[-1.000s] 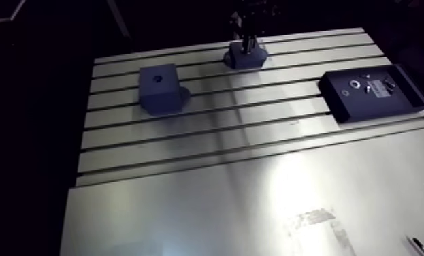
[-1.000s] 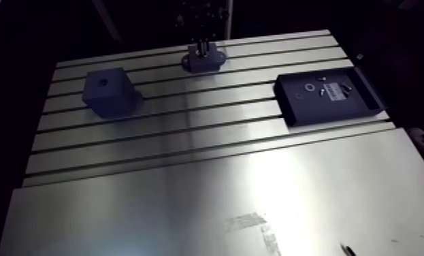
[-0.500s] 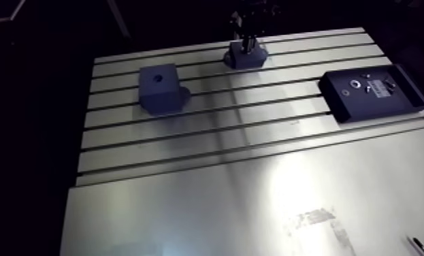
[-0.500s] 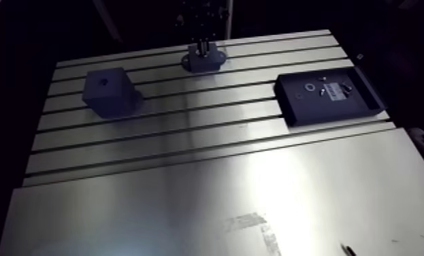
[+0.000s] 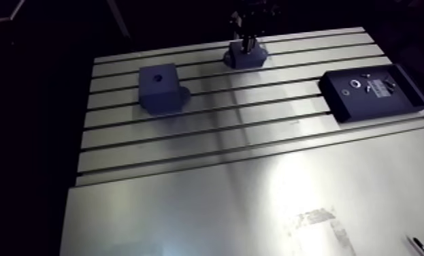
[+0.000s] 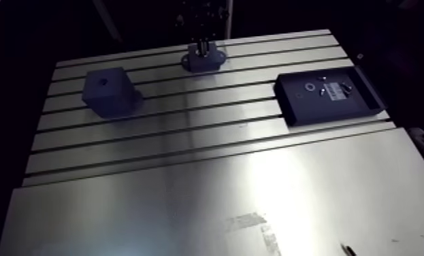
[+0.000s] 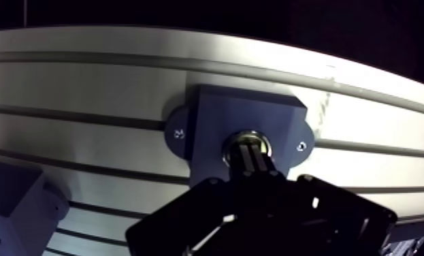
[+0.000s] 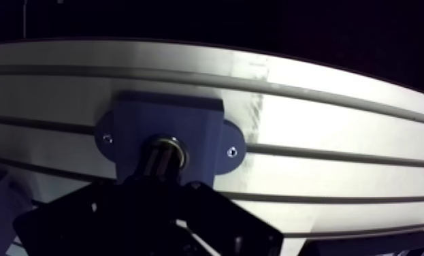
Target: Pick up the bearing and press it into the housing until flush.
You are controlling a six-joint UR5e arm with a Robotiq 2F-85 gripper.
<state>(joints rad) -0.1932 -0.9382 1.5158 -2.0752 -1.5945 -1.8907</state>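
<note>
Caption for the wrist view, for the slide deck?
Shut claw with its tips on the bearing in the blue housing bore, on the slotted table.

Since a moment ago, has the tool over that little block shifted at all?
No. In the arm view the tool sits at the same spot over the housing as in the earlier pictures.

From high over the near side, the arm view looks down across the whole surface (image 5: 255,197). The wrist view, close, looks past the hand (image 7: 250,151) at the housing (image 7: 211,122) both share.
</note>
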